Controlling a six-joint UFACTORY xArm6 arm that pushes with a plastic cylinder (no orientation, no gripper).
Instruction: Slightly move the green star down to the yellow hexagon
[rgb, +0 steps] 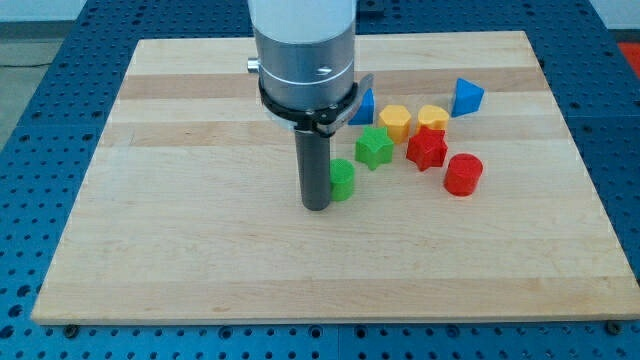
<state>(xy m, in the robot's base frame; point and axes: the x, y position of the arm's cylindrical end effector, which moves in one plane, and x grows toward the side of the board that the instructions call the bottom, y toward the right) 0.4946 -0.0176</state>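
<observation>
The green star (374, 146) lies right of the board's middle. The yellow hexagon (395, 121) sits just above and to the right of it, almost touching. My tip (317, 204) rests on the board, below and to the left of the green star. A second green block (342, 179) sits against the rod's right side, partly hidden by it.
A red star (427, 148) lies right of the green star, a red cylinder (463, 174) below and right of it. A yellow block (433, 117) sits right of the hexagon. Blue blocks lie near the rod (364, 107) and at the right (466, 96). The wooden board (200, 250) rests on a blue table.
</observation>
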